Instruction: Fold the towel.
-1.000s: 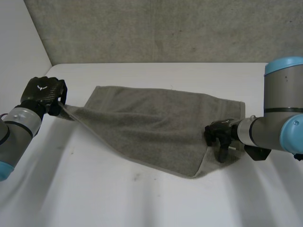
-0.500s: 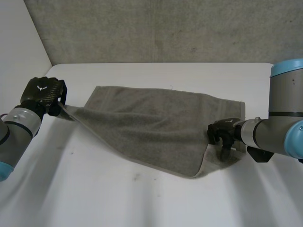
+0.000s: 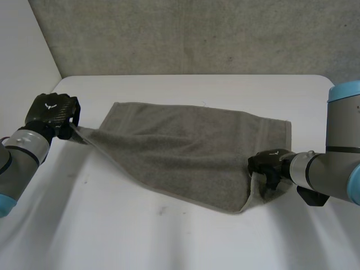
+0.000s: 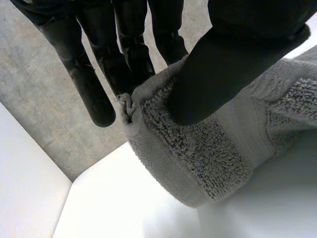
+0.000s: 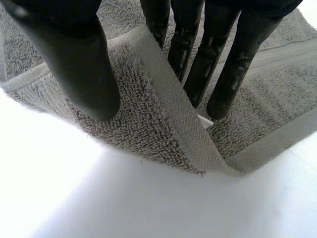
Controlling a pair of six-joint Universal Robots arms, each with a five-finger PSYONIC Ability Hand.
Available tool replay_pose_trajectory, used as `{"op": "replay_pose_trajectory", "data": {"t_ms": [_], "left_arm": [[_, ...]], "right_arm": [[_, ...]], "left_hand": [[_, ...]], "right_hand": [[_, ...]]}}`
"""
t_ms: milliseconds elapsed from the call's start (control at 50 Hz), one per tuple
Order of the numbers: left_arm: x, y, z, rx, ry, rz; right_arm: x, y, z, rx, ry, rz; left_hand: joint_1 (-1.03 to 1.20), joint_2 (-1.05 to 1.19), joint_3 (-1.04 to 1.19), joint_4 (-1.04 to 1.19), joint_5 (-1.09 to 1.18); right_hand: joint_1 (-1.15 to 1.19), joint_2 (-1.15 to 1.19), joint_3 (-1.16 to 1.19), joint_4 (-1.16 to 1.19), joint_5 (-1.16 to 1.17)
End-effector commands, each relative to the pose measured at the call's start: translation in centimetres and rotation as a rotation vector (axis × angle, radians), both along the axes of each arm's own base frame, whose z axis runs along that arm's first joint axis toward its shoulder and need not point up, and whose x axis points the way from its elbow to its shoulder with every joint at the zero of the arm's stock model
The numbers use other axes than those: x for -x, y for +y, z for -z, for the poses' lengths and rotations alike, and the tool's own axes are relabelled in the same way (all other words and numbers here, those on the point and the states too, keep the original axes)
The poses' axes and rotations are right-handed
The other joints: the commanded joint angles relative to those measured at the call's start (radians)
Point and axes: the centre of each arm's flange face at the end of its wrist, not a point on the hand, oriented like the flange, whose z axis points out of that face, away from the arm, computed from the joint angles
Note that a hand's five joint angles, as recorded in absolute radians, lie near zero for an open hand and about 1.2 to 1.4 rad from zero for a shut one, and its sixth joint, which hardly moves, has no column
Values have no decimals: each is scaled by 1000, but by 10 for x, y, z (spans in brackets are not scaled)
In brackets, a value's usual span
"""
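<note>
White table [image 3: 185, 242], grey concrete wall [image 3: 197, 34] — white side panel [image 3: 22, 50]

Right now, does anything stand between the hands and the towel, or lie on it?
Nothing visible: the left hand and the right hand each pinch the towel, and nothing lies on it.

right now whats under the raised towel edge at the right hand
The right hand has its fingers under the raised fold of the towel, thumb on top. Beneath them lies more towel. What lies under the flat towel is covered.
</note>
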Motion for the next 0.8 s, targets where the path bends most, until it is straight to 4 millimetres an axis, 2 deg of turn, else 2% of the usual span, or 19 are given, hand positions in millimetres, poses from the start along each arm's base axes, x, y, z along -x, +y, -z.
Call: {"op": "replay_pose_trajectory", "data": {"t_ms": [20,160,180,200,220,240,260,320,360,380,420,500,580,600,640,700,720,760,800], "left_arm": [[0,0,0,1,0,0],[0,0,0,-1,0,1],[0,0,0,-1,0,1],[0,0,0,-1,0,1],[0,0,0,-1,0,3],[0,0,0,-1,0,3],[0,0,0,-2,0,3],[0,2,0,-4,0,3],[0,4,1,-11,-2,3],[0,7,3,-19,-5,8],[0,11,5,-30,-10,8],[-1,20,1,-24,-19,6],[-4,44,0,-37,-68,10],[-5,54,0,-44,-95,12],[-7,64,1,-53,-122,11],[-9,87,4,-86,-174,20],[-9,87,4,-86,-174,20],[-9,109,3,-110,-214,34],[-10,117,2,-115,-225,39]], "right_arm": [[0,3,4,8,0,-10],[2,8,8,12,-1,-12],[2,10,9,11,-1,-12],[2,11,8,16,-1,-13],[2,11,8,16,-1,-13],[3,11,4,33,-6,-12],[3,11,-2,59,-14,-9],[4,11,-8,83,-21,-6],[14,8,-25,138,-33,24],[14,8,-25,139,-33,25],[30,4,-45,193,-49,73],[45,4,-62,234,-60,105],[72,6,-70,269,-9,123],[72,6,-70,269,-9,123],[89,12,-75,292,51,121],[100,18,-78,288,103,111],[100,18,-78,288,103,111],[103,21,-80,276,121,100],[106,26,-86,258,128,78]], "left_hand": [[205,179,180,178,200],[205,179,180,178,200],[205,179,180,178,200],[205,179,180,178,200],[205,179,180,178,200],[205,179,180,178,200],[205,179,180,178,200],[205,179,180,178,200],[205,179,180,178,200],[205,179,180,178,200],[205,179,180,178,200],[205,179,180,178,200],[205,179,180,178,200],[205,179,180,178,200],[205,179,180,178,200],[205,179,180,178,200],[205,179,180,178,200],[205,179,180,178,200],[205,179,180,178,200]], "right_hand": [[-174,-169,-174,-172,-174],[-98,-92,-97,-96,-98],[-8,-2,-7,-6,-8],[202,208,203,205,202],[204,210,205,207,204],[515,521,516,518,515],[564,570,565,566,564],[564,570,565,567,564],[564,570,565,567,564],[564,570,565,567,564],[564,570,565,567,564],[564,570,565,567,564],[564,570,565,567,564],[564,570,565,567,564],[564,570,565,567,564],[564,570,565,567,564],[564,570,565,567,564],[564,570,565,567,564],[564,570,565,567,564]]}}
